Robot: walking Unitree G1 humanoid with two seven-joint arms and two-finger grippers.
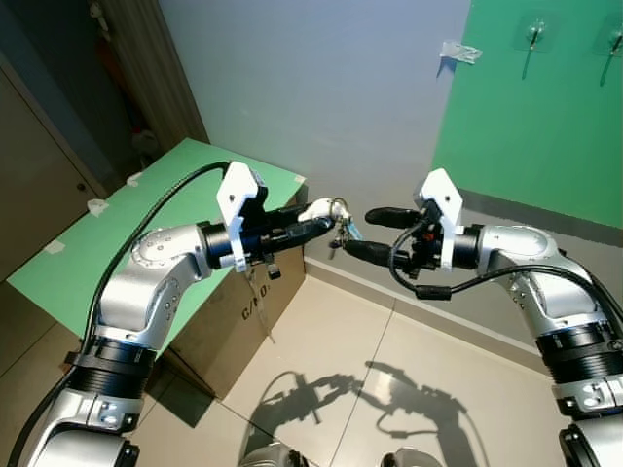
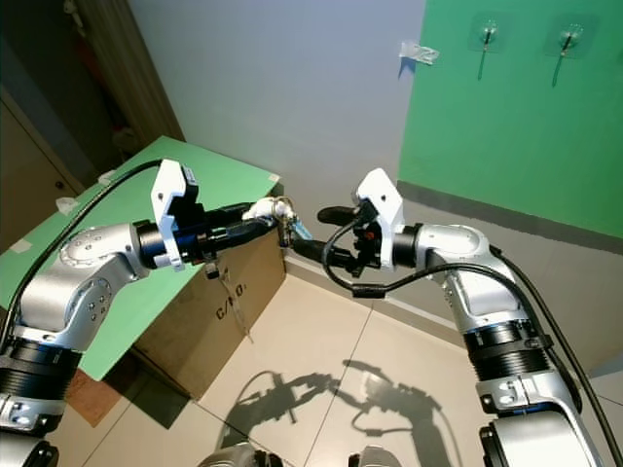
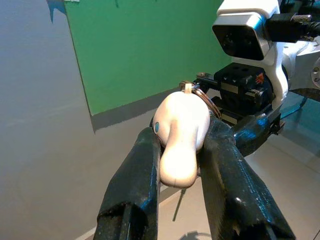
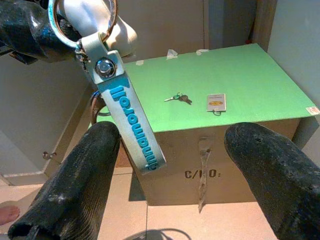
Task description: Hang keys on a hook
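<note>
Above the floor beside the green desk (image 1: 88, 253), the left pincer (image 1: 326, 219) clenched the white key fob (image 3: 181, 135), offering its ring and blue strap (image 4: 131, 125) toward the released right pincer (image 1: 360, 233), seemingly for a handover; wall hooks (image 1: 534, 35) waited well apart.

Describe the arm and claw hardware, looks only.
Both arms are silver metal with black ribbed joint bands and loose black cables. Left claw and right claw each have two long black fingers, textured, behind a white wrist camera bracket.
</note>
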